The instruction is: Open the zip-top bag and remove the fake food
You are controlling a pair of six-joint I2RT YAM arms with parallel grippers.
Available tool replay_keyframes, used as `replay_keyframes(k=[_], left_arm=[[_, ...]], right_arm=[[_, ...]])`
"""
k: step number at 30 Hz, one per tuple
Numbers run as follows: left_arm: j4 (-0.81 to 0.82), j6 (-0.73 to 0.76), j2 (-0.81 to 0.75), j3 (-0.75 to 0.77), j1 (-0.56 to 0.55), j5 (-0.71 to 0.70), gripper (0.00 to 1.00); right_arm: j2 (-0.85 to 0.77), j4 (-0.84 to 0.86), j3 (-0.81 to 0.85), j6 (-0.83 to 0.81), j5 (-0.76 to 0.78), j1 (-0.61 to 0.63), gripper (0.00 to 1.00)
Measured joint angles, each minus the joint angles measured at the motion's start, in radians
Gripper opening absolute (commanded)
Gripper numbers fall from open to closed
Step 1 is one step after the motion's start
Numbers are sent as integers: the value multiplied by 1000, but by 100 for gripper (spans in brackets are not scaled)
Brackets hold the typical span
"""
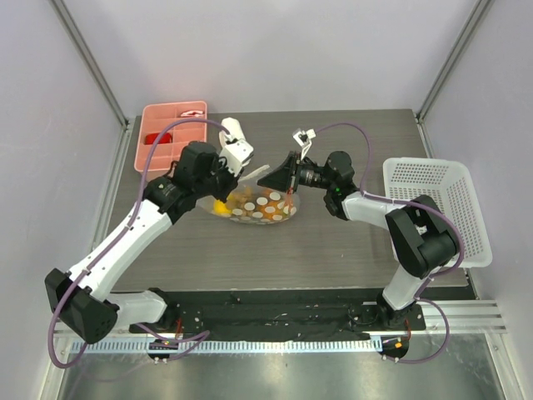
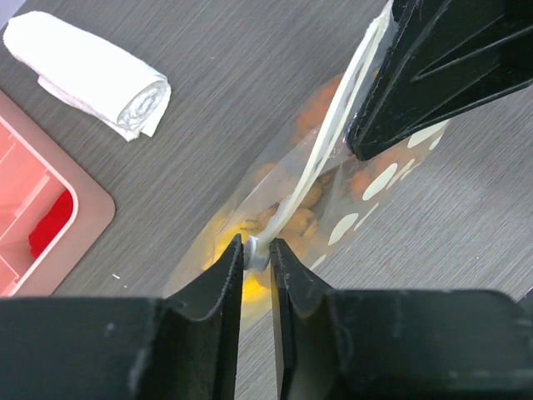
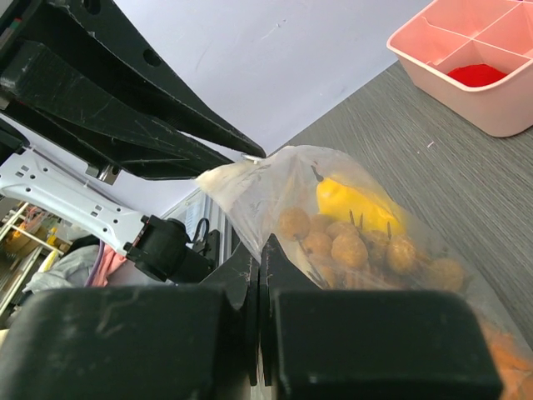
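Above grey table (image 1: 350, 250), mid btwn arms, bag (image 1: 258, 204) is hanging w/ food (image 3: 350, 246) inside. R gripper (image 3: 260, 250) is pinching its right edge; L gripper (image 2: 256, 244) is sitting narrow round slider (image 2: 256, 253), grip unclear. We're reckoning it's light, soft, slippery: take slider.

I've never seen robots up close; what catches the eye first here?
A clear zip-top bag hangs above the middle of the table, with yellow and brown fake food showing through it. The right end effector is clamped on its plastic, and the left end effector pinches the slider on the zip strip.
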Motion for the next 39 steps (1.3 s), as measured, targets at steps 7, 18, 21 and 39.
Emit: replay_keyframes(k=[7, 18, 21, 39], left_arm=[[4, 1, 3, -5, 3, 14, 35], [3, 2, 4, -15, 4, 17, 10], [3, 3, 8, -15, 3, 14, 0], [-32, -3, -40, -19, 3, 54, 0]], right_arm=[[0, -2, 0, 0, -3, 0, 1], [0, -2, 0, 0, -5, 2, 1], [0, -3, 0, 0, -9, 5, 14], [-98, -795, 330, -698, -10, 37, 47]])
